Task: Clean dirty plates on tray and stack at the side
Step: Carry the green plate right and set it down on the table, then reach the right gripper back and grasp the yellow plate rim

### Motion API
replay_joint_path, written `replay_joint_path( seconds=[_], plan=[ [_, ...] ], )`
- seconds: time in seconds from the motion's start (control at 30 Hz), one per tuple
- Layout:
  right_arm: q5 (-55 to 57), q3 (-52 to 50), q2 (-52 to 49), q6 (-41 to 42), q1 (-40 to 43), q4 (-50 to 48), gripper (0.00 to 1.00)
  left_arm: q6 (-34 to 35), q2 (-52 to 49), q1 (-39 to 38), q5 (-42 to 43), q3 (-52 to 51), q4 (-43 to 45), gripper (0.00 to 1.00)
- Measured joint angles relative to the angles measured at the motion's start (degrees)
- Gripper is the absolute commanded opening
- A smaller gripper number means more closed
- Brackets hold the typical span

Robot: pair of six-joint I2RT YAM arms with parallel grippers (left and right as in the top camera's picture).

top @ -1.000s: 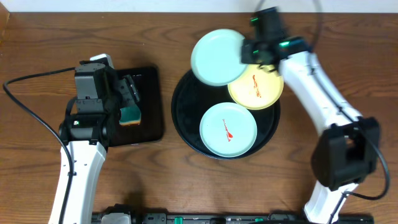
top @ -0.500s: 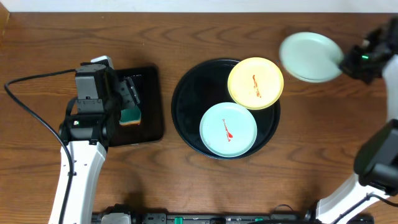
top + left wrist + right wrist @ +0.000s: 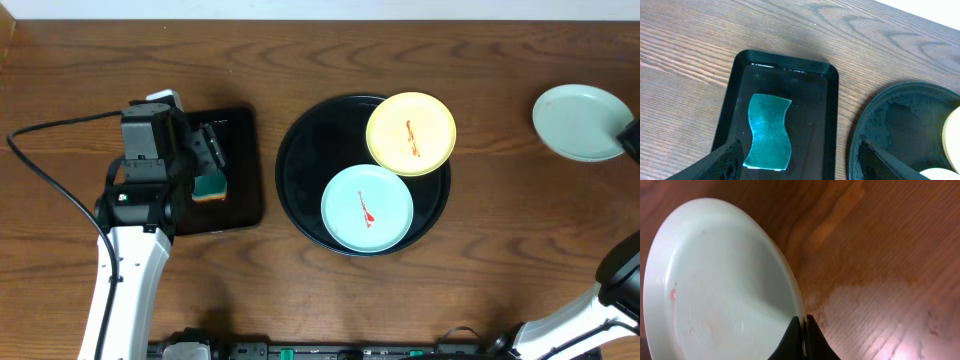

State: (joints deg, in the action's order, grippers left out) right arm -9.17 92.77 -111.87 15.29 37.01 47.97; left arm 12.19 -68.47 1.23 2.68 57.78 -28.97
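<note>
The right gripper [image 3: 801, 323] is pinched tight on the rim of a light blue plate [image 3: 715, 290] over the counter [image 3: 880, 255], well right of the tray [image 3: 300, 170]. The left gripper [image 3: 800, 150] hangs wide open above a sponge [image 3: 767, 132].

No readable text, labels, brands or numbers anywhere; only red smears on the plates, not lettering.
</note>
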Motion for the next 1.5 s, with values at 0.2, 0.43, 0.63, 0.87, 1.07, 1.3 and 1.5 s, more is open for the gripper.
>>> replay_joint_path(
  seconds=[0.2,0.43,0.63,0.87,1.07,1.3,1.5],
  plan=[
    [0.02,-9.73,-0.02,1.46,-0.28,-11.47,0.02,0.02,0.00,0.00,0.00,0.00,-0.02,0.74],
    [-3.26,-15.69,-0.02,5.55,-0.33,-17.88,0.49,0.00,0.00,0.00,0.00,0.00,0.00,0.74],
    [-13.20,-15.67,1.55,6.38,-1.79,-16.04,0.51,0.00,0.00,0.00,0.00,0.00,0.00,0.74],
    [-16.02,-15.21,14.69,1.44,-16.31,-12.59,0.64,0.00,0.00,0.00,0.00,0.00,-0.02,0.74],
    [-9.25,-13.66,21.14,-4.79,-37.24,-7.54,0.84,0.00,0.00,0.00,0.00,0.00,-0.02,0.74],
    [0.31,-13.73,14.25,-7.19,-53.02,-1.70,0.93,0.00,0.00,0.00,0.00,0.00,-0.04,0.74],
    [4.00,-13.86,5.44,-7.10,-56.76,2.34,0.83,0.00,0.00,0.00,0.00,0.00,-0.76,0.74]
  ],
)
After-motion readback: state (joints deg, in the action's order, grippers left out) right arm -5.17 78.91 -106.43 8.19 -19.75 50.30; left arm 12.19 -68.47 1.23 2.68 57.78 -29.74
